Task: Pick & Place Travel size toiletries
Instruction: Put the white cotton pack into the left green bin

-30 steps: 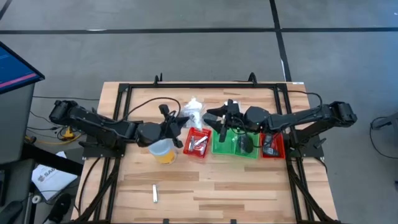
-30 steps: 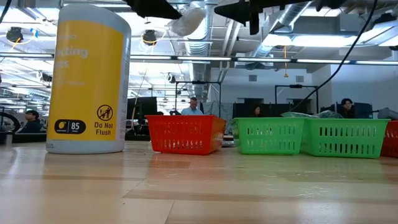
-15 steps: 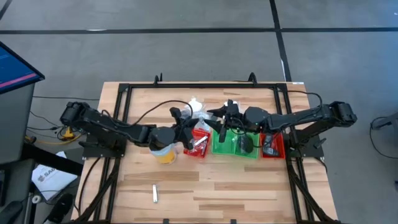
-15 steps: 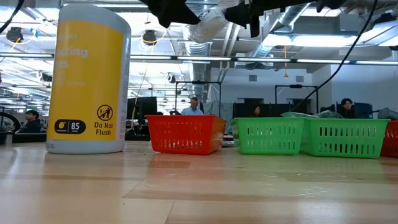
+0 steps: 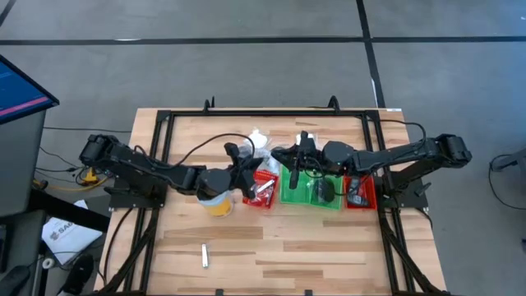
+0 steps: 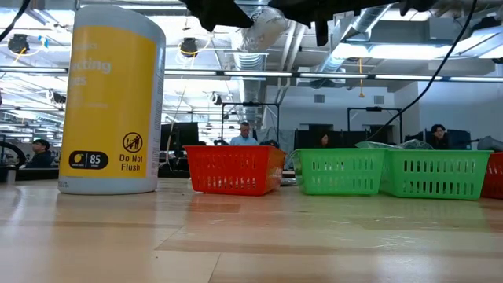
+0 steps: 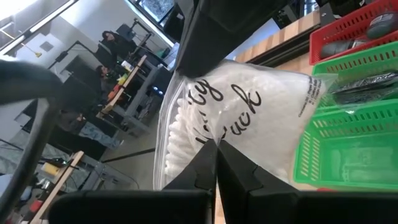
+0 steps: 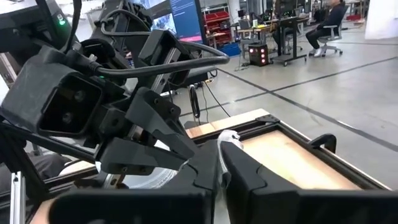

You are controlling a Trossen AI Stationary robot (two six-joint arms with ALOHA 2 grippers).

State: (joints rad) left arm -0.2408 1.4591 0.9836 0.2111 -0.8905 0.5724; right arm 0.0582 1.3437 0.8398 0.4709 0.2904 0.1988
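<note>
Grey floor (image 5: 246, 66) crossed by dark lines, seen all round wooden table (image 5: 271, 255). Monitor (image 5: 20, 90) at 9 o'clock. Ceiling ducts (image 6: 259, 31), striplights, desks, seated people (image 6: 437, 135) seen behind.

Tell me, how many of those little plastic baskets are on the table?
4, side by side in one row: the left red basket, the first green basket next to it, the second green basket, and the right red basket at the far end. None seems hidden.
</note>
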